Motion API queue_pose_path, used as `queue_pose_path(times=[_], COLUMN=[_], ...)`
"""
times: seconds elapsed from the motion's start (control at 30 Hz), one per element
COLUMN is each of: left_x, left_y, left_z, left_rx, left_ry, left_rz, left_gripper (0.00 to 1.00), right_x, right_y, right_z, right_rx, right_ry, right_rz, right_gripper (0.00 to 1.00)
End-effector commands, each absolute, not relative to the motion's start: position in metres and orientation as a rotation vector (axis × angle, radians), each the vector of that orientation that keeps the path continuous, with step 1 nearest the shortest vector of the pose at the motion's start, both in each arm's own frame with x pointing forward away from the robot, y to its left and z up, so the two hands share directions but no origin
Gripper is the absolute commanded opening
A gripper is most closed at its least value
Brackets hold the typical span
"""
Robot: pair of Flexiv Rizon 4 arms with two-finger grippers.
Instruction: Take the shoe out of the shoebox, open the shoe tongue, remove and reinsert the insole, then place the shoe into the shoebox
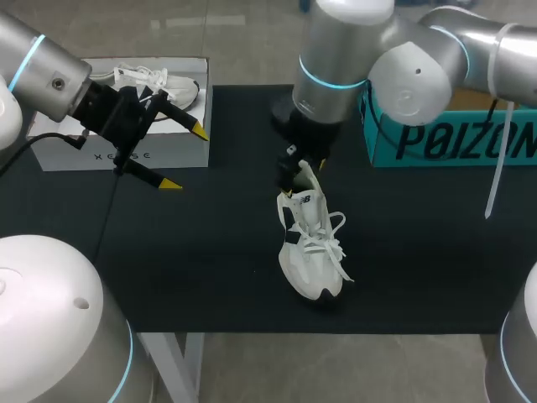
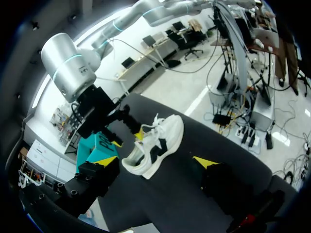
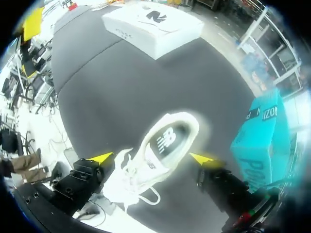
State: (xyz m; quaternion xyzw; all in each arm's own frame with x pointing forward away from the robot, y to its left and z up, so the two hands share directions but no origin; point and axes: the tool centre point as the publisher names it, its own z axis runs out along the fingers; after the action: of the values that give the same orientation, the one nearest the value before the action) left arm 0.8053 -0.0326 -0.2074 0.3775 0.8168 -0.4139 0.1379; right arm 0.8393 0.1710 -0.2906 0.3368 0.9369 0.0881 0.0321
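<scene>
A white shoe (image 1: 310, 248) with black side marks stands upright on the black mat (image 1: 168, 260), toe toward the front edge. My right gripper (image 1: 299, 178) hangs just over its heel, open; in the right wrist view the shoe (image 3: 160, 145) lies under and between the spread fingers of that gripper (image 3: 151, 158). The white shoebox (image 1: 126, 134) sits at the back left with a second white shoe (image 1: 164, 84) in it. My left gripper (image 1: 185, 157) hovers open beside the box, holding nothing. In the left wrist view the shoe (image 2: 155, 145) lies ahead of the left gripper (image 2: 157, 162).
A teal box (image 1: 453, 134) stands at the back right of the mat, close behind my right arm. The white shoebox (image 3: 153, 24) and the teal box (image 3: 257, 136) both show in the right wrist view. Bare mat lies between the shoe and the shoebox.
</scene>
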Motion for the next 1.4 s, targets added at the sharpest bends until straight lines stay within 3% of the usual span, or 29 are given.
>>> queue_pose_path(times=[0.03, 0.37, 0.6, 1.0, 1.4], left_x=[0.805, 0.805, 0.805, 0.805, 0.805], left_y=[-0.032, -0.032, -0.032, -0.032, -0.032], left_z=[-0.207, -0.207, -0.207, -0.207, -0.207], left_rx=[1.094, 1.094, 1.094, 1.094, 1.094], left_ry=[2.365, 2.365, 2.365, 2.365, 2.365], left_rz=[-1.194, -1.194, -1.194, -1.194, -1.194], left_gripper=[1.0, 1.0, 1.0, 1.0, 1.0], right_x=[0.839, 0.839, 0.867, 0.916, 0.924], right_y=[0.162, 0.162, 0.169, 0.165, 0.167], right_z=[-0.292, -0.292, -0.294, -0.306, -0.328], right_rx=[0.23, 0.23, -0.091, -0.076, -0.038], right_ry=[3.105, 3.105, 3.091, 3.089, 3.099], right_rz=[0.274, 0.274, 0.185, 0.162, 0.164], right_gripper=[1.0, 1.0, 1.0, 1.0, 1.0])
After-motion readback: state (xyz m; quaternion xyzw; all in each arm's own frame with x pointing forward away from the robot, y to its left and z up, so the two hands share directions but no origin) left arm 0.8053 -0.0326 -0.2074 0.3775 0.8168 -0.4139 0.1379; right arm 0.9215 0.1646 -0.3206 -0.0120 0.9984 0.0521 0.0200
